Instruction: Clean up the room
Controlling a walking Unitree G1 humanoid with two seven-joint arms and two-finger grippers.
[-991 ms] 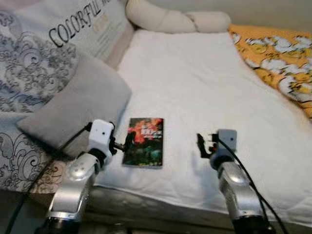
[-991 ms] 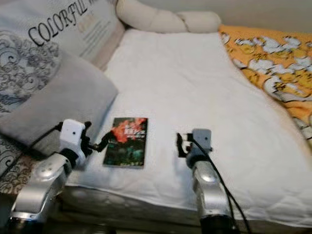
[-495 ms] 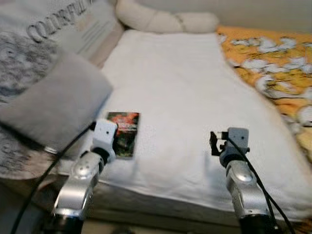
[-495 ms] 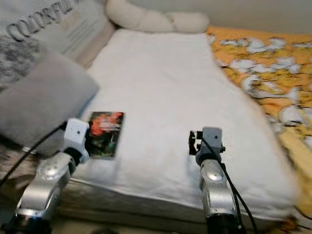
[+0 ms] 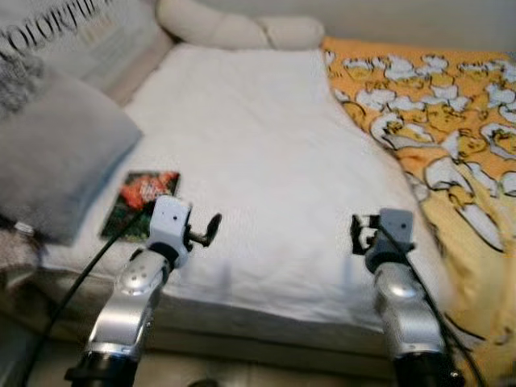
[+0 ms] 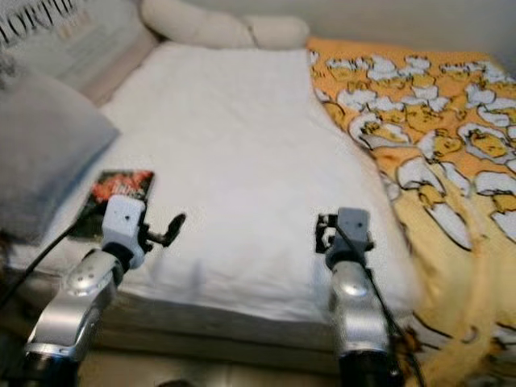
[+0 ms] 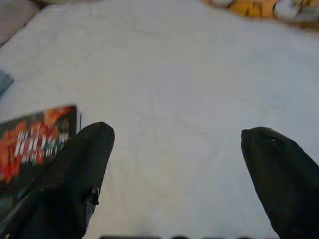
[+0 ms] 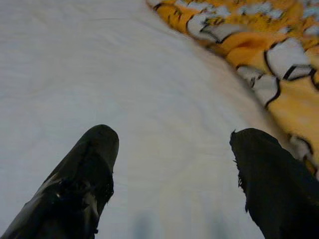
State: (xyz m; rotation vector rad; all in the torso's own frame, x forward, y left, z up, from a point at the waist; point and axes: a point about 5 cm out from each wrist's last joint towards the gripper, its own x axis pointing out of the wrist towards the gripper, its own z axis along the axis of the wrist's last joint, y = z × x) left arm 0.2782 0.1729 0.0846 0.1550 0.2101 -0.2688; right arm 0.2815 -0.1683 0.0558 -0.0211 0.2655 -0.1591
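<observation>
Dark paperback book with red cover art [image 5: 139,203] untouched near bed's left edge, beside grey pillow [image 5: 56,157]. Left tool [image 7: 174,164] and right tool [image 8: 172,172] both spread, empty, over white sheet [image 5: 258,161]. Tidying barely begun.

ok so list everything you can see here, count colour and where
book: one, dark cover with red-orange picture, lying flat near the bed's left front edge
grey pillow: one, plain grey, at the bed's left side, next to the book
printed cushion: one, pale with black lettering, behind the grey pillow
white sheet: one, covering the middle of the bed
duck blanket: one, orange with white ducks, along the bed's right side
long bolster: one, cream, at the far end of the bed
left claw: black fingers open, over the sheet right of the book
right claw: black fingers open, over the sheet near the blanket's edge
</observation>
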